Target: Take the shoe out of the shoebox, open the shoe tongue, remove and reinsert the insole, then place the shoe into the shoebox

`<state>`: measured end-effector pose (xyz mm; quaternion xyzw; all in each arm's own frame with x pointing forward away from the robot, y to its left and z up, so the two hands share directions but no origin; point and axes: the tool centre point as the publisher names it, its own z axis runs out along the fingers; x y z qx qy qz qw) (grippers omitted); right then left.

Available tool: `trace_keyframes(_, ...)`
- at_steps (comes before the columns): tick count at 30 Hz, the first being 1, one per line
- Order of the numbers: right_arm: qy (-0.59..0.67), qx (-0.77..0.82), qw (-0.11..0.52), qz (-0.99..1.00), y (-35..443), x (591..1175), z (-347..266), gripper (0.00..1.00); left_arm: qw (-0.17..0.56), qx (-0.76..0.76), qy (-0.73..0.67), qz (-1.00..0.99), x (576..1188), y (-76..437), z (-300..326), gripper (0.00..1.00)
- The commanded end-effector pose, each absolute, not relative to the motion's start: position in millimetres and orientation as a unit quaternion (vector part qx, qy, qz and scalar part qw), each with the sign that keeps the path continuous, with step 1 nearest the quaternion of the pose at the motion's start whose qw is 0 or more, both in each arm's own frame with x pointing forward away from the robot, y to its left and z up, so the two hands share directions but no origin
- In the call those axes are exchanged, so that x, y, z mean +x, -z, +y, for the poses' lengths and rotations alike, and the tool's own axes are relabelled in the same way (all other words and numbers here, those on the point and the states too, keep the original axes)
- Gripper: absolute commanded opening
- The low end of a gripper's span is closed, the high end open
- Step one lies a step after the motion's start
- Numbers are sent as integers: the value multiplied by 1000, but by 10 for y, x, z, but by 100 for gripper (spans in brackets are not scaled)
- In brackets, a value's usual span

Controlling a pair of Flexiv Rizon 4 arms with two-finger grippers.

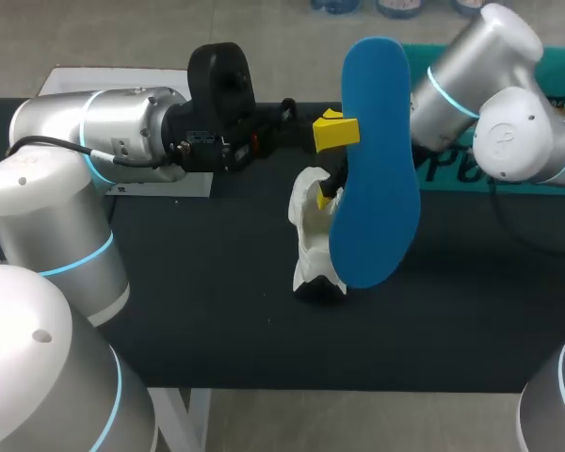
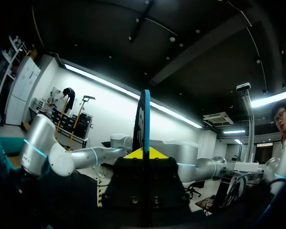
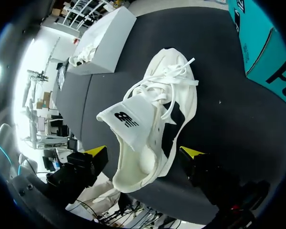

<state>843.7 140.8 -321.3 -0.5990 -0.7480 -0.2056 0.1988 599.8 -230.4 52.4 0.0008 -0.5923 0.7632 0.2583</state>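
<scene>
My left gripper holds the blue insole upright in the air above the table's middle. In the left wrist view the insole stands edge-on between the yellow tips of that gripper, which is shut on it. Below the insole, the white shoe lies on the black table. In the right wrist view the shoe has its tongue pulled up and its laces loose. My right gripper is open, its fingers on either side of the heel without touching. In the head view the insole hides most of that gripper.
The teal shoebox stands at the back right behind my right arm, and the same shoebox lies beyond the shoe's toe. A white box sits at the back left, partly behind my left arm.
</scene>
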Motion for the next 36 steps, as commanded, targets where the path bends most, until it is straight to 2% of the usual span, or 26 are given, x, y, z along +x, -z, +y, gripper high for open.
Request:
trace_keyframes(1,207,-600,198,-747,3189,8414,1370,100,258,1,-764,-592,6000,-522,-2315,0)
trace_keyframes(14,207,-600,198,-747,3189,8414,1370,100,258,1,-764,-592,6000,-522,-2315,0)
trace_keyframes(17,253,-617,263,-698,2957,8385,1277,100,258,1,-764,-592,6000,-522,-2315,0)
trace_keyframes(21,322,-622,307,-644,2680,8319,1118,100,258,1,-764,-592,6000,-522,-2315,0)
trace_keyframes(29,405,-609,327,-598,2274,8250,1033,100,258,1,-764,-592,6000,-522,-2315,0)
trace_keyframes(36,427,-596,324,-598,1933,8221,1026,100,258,1,-764,-592,6000,-522,-2315,0)
